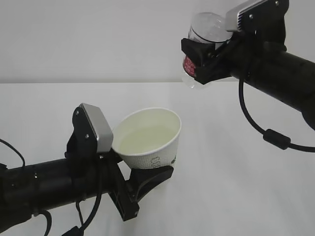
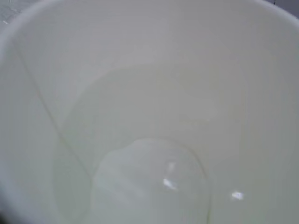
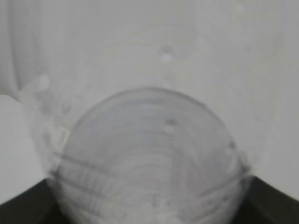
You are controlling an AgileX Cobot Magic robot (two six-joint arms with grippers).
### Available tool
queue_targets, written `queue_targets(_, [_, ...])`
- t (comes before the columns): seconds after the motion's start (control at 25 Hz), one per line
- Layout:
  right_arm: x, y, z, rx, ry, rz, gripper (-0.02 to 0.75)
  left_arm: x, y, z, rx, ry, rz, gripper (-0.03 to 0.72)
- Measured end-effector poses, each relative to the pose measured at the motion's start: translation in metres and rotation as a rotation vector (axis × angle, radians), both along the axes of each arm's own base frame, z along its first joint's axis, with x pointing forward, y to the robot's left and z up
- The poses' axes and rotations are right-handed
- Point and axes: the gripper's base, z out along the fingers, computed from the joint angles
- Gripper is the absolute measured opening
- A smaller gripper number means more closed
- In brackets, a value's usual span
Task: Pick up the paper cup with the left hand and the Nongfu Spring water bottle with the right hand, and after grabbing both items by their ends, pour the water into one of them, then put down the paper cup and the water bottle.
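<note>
Your left end effector (image 1: pixel 142 184) is gripping the paper cup (image 1: pixel 149 139), tilted, water (image 1: pixel 145 140) pooling inside. Up and right of the cup, your right end effector (image 1: pixel 206 54) is clasping the Nongfu Spring water bottle (image 1: pixel 203 35); its neck is blurring, label half hidden.

A plain white bench (image 1: pixel 236 196) fills the lower part of the exterior view, its surface smooth and matt. Behind it rises a bare, pale grey wall (image 1: pixel 98 39), meeting the bench along a straight horizontal line. The light is soft and even, casting only faint shadows.
</note>
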Motion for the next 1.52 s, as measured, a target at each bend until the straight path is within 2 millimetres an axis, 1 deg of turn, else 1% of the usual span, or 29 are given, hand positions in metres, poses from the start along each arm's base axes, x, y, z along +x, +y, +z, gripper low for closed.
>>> queue_targets(0.2, [0.000, 0.000, 0.000, 0.052, 0.033, -0.001, 0.512, 0.000, 0.000, 0.000, -0.004, -0.002, -0.001, 0.492])
queue_targets(0.4, [0.000, 0.000, 0.000, 0.063, 0.040, -0.001, 0.512, 0.000, 0.000, 0.000, -0.004, -0.002, -0.001, 0.492])
queue_targets(0.56, [0.000, 0.000, -0.001, 0.060, 0.050, -0.007, 0.512, 0.000, 0.000, 0.000, -0.004, -0.002, -0.001, 0.492])
queue_targets(0.68, [0.002, -0.003, -0.004, 0.034, 0.076, -0.041, 0.512, 0.000, 0.000, 0.000, -0.004, -0.002, -0.001, 0.492])
queue_targets(0.84, [0.003, -0.006, -0.005, 0.003, 0.068, -0.082, 0.512, 0.000, 0.000, 0.001, -0.006, -0.003, -0.001, 0.492])
queue_targets(1.52, [0.007, -0.014, -0.008, 0.030, 0.111, -0.153, 0.512, 0.000, 0.000, 0.001, -0.006, -0.003, 0.000, 0.492])
